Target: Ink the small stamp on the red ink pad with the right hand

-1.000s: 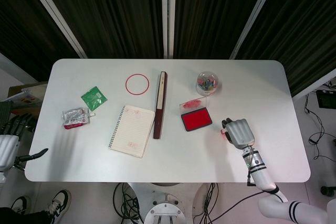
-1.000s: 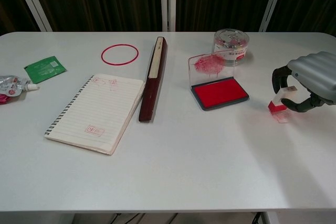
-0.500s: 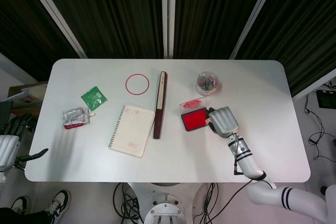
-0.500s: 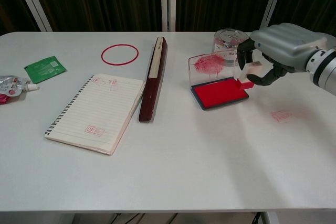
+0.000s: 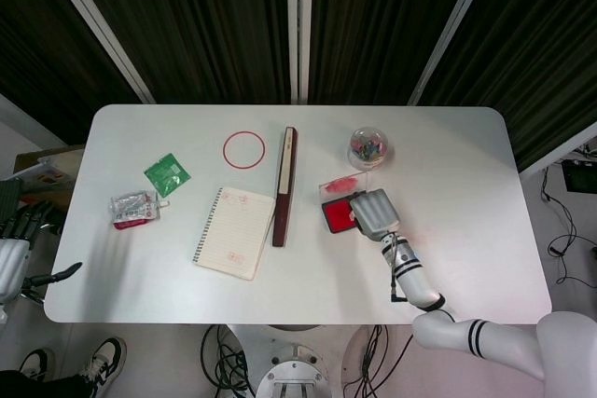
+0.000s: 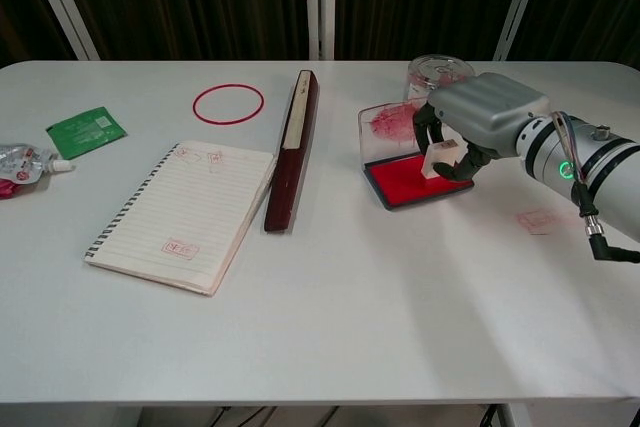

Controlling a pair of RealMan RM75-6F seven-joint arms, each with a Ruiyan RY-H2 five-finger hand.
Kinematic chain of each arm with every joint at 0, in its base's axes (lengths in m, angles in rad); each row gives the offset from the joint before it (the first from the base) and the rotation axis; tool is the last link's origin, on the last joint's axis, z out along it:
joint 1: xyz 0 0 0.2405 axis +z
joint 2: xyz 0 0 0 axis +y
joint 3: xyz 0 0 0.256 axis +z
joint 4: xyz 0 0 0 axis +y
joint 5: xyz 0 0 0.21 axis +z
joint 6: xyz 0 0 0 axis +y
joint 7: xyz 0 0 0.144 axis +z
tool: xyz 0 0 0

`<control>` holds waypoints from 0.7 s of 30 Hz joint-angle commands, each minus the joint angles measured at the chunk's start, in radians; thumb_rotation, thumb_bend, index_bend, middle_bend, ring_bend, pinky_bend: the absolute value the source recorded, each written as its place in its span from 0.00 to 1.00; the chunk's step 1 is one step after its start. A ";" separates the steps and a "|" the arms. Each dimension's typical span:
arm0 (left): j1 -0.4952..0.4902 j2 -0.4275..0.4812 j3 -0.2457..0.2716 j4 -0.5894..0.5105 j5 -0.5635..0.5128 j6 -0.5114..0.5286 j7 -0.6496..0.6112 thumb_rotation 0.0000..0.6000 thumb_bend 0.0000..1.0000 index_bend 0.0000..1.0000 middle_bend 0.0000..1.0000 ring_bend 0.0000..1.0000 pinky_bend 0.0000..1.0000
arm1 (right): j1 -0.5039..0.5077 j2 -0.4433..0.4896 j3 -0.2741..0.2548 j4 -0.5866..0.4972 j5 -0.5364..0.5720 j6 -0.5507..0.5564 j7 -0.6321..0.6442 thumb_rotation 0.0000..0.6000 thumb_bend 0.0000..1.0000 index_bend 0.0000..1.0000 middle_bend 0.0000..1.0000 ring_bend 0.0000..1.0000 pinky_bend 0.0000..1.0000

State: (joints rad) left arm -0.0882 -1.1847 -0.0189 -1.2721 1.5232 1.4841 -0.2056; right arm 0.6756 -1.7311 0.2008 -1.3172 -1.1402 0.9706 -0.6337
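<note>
- Head view, far left edge: your left hand (image 5: 17, 253) hangs off the table (image 5: 466, 165), fingers loosely spread, nothing in it.
- Left side of the table: silver pouch (image 6: 20, 164) and green packet (image 6: 86, 130), well apart from the work.
- Centre: spiral notebook (image 6: 182, 213) with red marks on the page, dark wooden ruler (image 6: 291, 148) just beside it, red ring (image 6: 228, 104) behind.
- Right of centre: red ink pad (image 6: 412, 180), clear lid standing open at its back edge.
- Your right hand (image 6: 470, 125) is over the pad, pinching the small stamp (image 6: 441, 159) from above. The stamp's base appears to sit on the red surface, near the pad's right end.
- Step in hand, as you'd judge it: the inking press itself.
- Next move calls for a firm, straight-down press, then a clean vertical lift; keep the stamp level and clear of the lid.
- Far right: a faint red print (image 6: 539, 219) on the bare table.
</note>
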 commanded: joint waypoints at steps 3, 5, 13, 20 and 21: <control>0.001 0.001 -0.001 0.004 -0.002 0.000 -0.004 0.42 0.07 0.03 0.08 0.08 0.19 | 0.008 -0.008 -0.006 0.019 0.017 -0.007 0.000 1.00 0.35 0.61 0.52 0.88 1.00; 0.000 0.001 -0.001 0.005 -0.002 -0.001 -0.005 0.42 0.07 0.03 0.08 0.08 0.19 | 0.011 -0.013 -0.007 0.029 0.023 -0.008 0.004 1.00 0.35 0.62 0.52 0.88 1.00; -0.003 0.003 -0.003 0.005 -0.002 -0.004 -0.007 0.42 0.07 0.03 0.08 0.08 0.19 | 0.022 -0.024 -0.014 0.051 0.033 -0.008 0.015 1.00 0.36 0.63 0.53 0.88 1.00; -0.002 0.009 -0.004 -0.002 -0.004 -0.003 -0.001 0.42 0.07 0.03 0.08 0.08 0.19 | 0.004 0.031 -0.022 -0.035 -0.016 0.052 0.047 1.00 0.36 0.63 0.53 0.88 1.00; -0.002 0.010 -0.004 -0.004 -0.003 -0.003 0.000 0.42 0.07 0.03 0.08 0.08 0.19 | -0.003 0.046 -0.024 -0.057 -0.028 0.067 0.051 1.00 0.36 0.63 0.53 0.88 1.00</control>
State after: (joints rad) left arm -0.0903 -1.1753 -0.0231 -1.2759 1.5198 1.4815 -0.2058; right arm 0.6854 -1.7132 0.1819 -1.3379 -1.1441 1.0095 -0.5939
